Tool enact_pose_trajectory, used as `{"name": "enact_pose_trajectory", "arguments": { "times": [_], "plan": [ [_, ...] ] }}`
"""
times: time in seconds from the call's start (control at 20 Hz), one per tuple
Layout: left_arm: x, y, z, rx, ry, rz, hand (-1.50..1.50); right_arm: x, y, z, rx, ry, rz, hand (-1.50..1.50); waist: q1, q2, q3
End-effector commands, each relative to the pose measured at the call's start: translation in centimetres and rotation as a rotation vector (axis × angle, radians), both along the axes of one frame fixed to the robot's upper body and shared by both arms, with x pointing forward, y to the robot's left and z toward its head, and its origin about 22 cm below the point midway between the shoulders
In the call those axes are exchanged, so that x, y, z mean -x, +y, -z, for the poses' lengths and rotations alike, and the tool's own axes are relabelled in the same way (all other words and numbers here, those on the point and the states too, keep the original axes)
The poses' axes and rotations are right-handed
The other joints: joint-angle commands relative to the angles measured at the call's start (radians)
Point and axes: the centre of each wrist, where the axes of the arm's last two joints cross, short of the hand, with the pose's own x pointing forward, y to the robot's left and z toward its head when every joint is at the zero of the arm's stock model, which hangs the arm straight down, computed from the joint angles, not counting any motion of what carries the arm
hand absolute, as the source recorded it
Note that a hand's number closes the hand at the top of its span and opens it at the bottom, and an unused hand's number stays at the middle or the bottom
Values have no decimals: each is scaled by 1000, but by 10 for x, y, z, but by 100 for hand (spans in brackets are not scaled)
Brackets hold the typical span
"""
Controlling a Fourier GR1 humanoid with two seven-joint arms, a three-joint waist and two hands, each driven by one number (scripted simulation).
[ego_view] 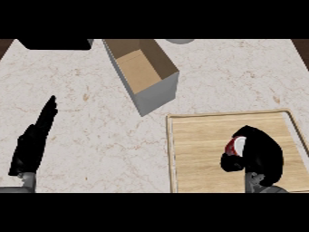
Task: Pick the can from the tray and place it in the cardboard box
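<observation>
**Can grasped, not yet in the box**

The can point(234, 146), red and white, is over the wooden tray point(197, 136), mostly hidden by the right hand point(260, 152), whose fingers curl round it. I cannot tell if it is lifted. The carry to the open cardboard box point(142, 68) is left to do. The left hand point(31, 142) rests with straight fingers on the pale marble table point(83, 90). A dark object point(55, 44) sits at the far edge.
</observation>
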Motion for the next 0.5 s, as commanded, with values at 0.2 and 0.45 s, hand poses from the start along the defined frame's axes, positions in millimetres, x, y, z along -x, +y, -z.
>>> {"name": "enact_pose_trajectory", "arguments": {
  "times": [0.2,0.45],
  "plan": [
    [4,-9,11,1,3,14,0,-68,-22,-9,174,-17,-426,150,19,6,2],
    [-2,-5,4,-7,9,5,0,-90,-10,-32,245,-111,-459,150,-6,-1,1]
  ]
}}
